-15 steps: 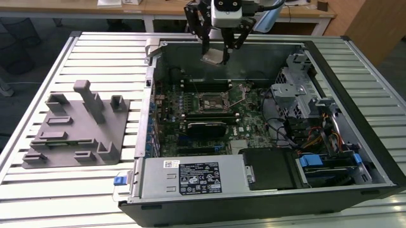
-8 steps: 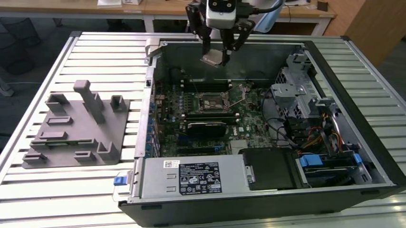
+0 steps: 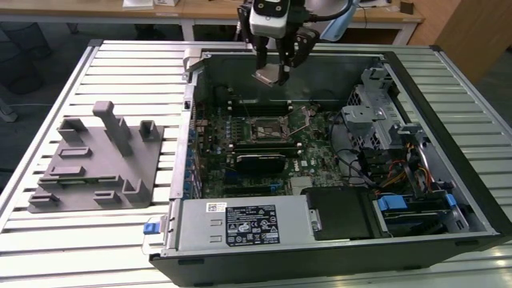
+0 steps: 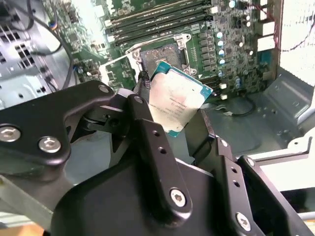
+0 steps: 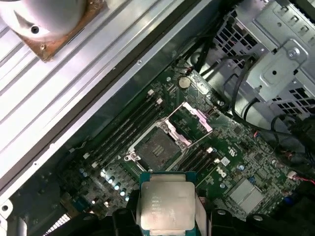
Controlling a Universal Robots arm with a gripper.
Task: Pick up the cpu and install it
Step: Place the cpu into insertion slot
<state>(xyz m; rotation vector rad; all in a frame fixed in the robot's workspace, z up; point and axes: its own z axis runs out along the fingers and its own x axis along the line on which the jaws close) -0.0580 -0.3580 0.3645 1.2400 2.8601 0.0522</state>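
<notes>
The tool (image 4: 172, 112) is clamped on the cpu (image 4: 178, 98), one finger on each of two opposite edges, with the silver top facing the wrist cameras. In the first wrist view the cpu (image 5: 166, 206) sits squarely between the fingers (image 5: 124, 219). In the exterior view the tool (image 3: 276, 67) hangs above the far side of the open case (image 3: 472, 180), and the cpu (image 3: 268, 77) is held up in the air, tilted, touching nothing but the fingers.

Below it, well apart, is the socket (image 5: 158, 147) on the board. It looks empty, and its metal plate (image 5: 194, 115) stands swung open just beside it. Memory slots (image 5: 125, 130) run along two opposite sides of the socket. A drive cage (image 5: 278, 64) stands further off.

The socket (image 3: 267, 128) lies near the middle of the case floor. The case rests on a slatted table (image 3: 48, 90), and a grey fixture (image 3: 96, 162) stands outside it on the exterior view's left.

By my reading the pick-up is done and the step in hand is the carry to the socket. Installing would call for levelling the cpu, squaring its edges with the socket frame, matching its orientation, and lowering it gently. The socket contacts are likely delicate, and the raised plate must be kept clear.
</notes>
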